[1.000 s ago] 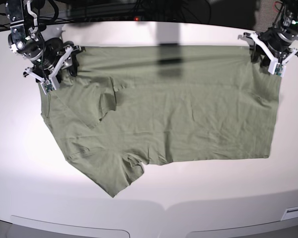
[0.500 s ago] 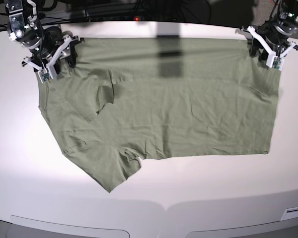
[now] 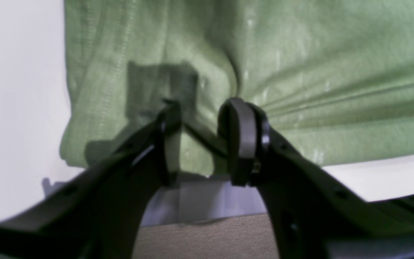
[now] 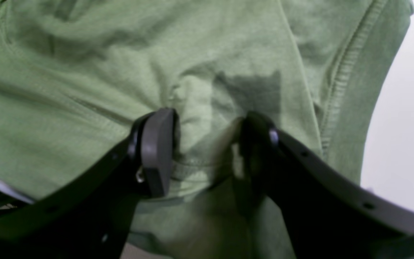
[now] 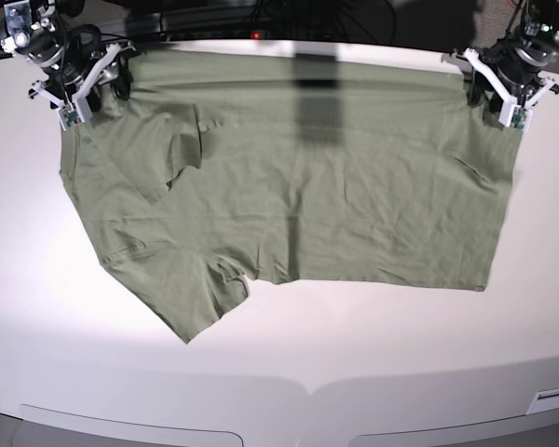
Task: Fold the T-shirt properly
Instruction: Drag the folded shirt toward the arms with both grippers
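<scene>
The sage-green T-shirt [image 5: 335, 186] lies spread flat across the white table [image 5: 354, 354], hem at the right and a sleeve sticking out at the lower left. My left gripper [image 5: 496, 101] is at the shirt's far right corner. In the left wrist view its jaws [image 3: 199, 140] are part open on a fold of the T-shirt [image 3: 300, 72] beside the stitched hem. My right gripper [image 5: 95, 88] holds the far left corner. In the right wrist view its fingers stand apart on bunched cloth of the T-shirt [image 4: 84, 90] near a ribbed seam.
Dark cables and equipment run behind the table's far edge [image 5: 261, 37]. A shadow stripe [image 5: 315, 93] crosses the shirt's upper middle. The table's front rim [image 5: 307, 391] curves along the bottom, with a small white label [image 5: 552, 400] at the right.
Both grippers have moved toward the table's far edge, the right one farther, and the whole shirt has slid away from the front with them.
</scene>
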